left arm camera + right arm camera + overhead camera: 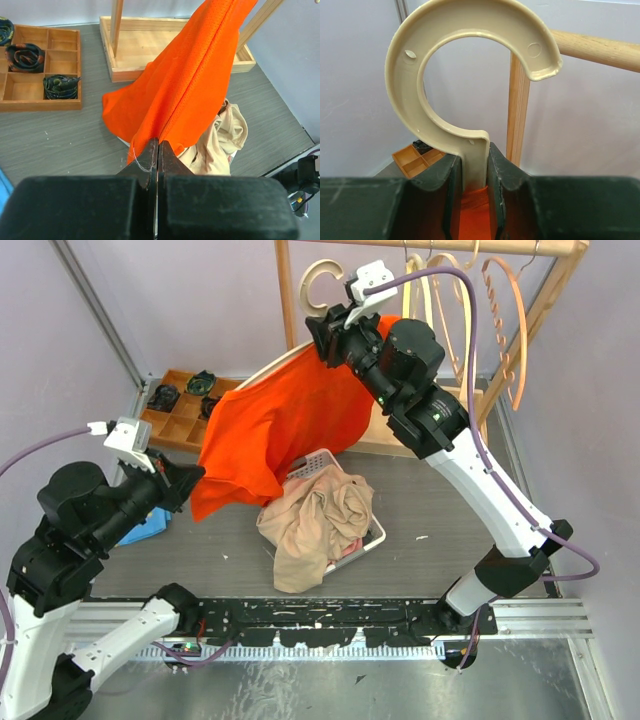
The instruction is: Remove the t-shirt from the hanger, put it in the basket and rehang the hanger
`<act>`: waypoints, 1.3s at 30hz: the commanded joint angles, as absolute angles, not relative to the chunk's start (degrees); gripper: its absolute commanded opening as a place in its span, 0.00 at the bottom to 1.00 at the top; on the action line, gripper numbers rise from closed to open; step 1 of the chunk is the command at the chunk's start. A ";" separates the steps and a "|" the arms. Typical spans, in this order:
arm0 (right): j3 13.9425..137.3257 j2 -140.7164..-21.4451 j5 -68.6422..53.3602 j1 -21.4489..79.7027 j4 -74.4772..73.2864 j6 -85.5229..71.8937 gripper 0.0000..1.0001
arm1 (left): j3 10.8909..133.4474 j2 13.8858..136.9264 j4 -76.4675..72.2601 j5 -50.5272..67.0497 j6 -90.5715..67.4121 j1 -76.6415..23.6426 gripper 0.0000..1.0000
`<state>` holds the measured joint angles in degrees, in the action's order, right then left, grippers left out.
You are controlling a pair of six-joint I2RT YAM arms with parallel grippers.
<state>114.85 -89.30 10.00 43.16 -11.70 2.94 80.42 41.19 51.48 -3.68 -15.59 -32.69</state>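
The orange t-shirt (275, 425) is stretched on a slant across the upper middle of the top view. Its neck end sits high toward 1 o'clock at the cream hanger (420, 75), and one sleeve is drawn down toward 8 o'clock. The right gripper (475, 170) is clamped on the hanger's stem just under the hook, one finger pressed to each side, with orange cloth showing below between them. In the right wrist view the hook opens toward 3 o'clock, its tip close to the wooden rail (600, 50); whether the two touch I cannot tell. The left gripper (158, 150) is pinched together on the shirt's sleeve, and a taut fold of fabric rises from its fingertips toward 1 o'clock. Beneath the shirt, on the grey table (440, 510), stands a white basket (318, 460) heaped with beige clothes (315, 525), and the orange cloth hangs over its 10 o'clock side. A wooden compartment tray (175, 430) lies at 10 o'clock and holds dark coiled items (25, 52). More hangers (505, 330) hang from the rack at 1 o'clock.
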 commanded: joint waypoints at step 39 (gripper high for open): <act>116.02 -85.61 8.43 42.61 -6.81 3.64 0.10 | 82.07 45.53 40.19 1.92 -16.60 -32.78 0.49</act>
<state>114.41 -87.88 8.16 42.70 -11.86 2.92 83.90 45.36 39.03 1.61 -15.75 -32.93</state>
